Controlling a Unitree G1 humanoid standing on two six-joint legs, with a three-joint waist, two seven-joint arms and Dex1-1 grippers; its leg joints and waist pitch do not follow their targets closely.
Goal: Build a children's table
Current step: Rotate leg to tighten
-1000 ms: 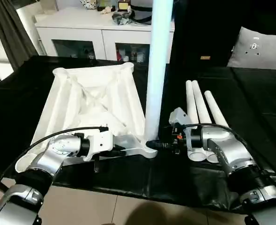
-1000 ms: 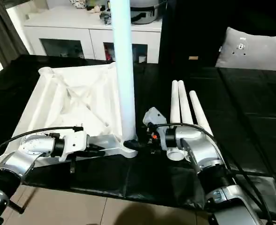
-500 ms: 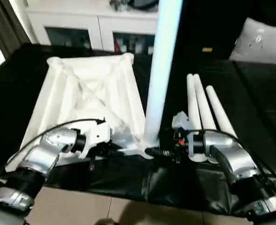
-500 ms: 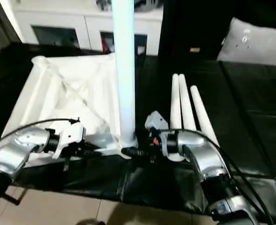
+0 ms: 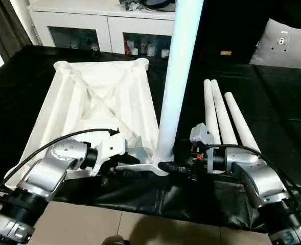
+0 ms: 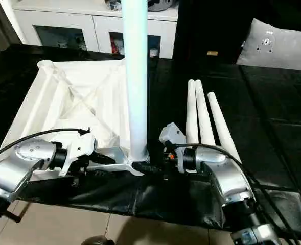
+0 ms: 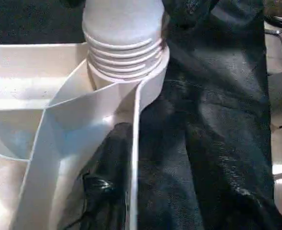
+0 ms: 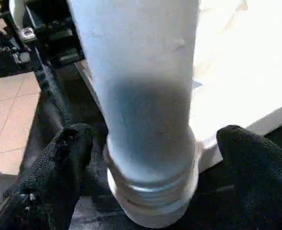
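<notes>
The children's table top (image 5: 99,97) lies upside down on a black cloth, white, with its ribbed underside up. One white leg (image 5: 178,76) stands upright in the near right corner socket (image 5: 160,166); its ridged end (image 7: 124,45) sits in the socket. Three more legs (image 5: 219,109) lie side by side on the cloth to the right. My right gripper (image 8: 155,139) is open, one black finger (image 8: 59,163) on each side of the leg's base, both clear of it. My left gripper (image 5: 127,166) sits at the top's near edge, just left of that socket.
A white cabinet (image 5: 104,25) with glass doors stands behind the table top. A grey cushion (image 5: 288,43) rests at the back right. The black cloth (image 5: 283,102) ends near me, with tiled floor (image 5: 140,229) below its edge.
The head camera has tilted and shifted. My right gripper's fingers have spread away from the leg's base. The leg still stands upright in its socket.
</notes>
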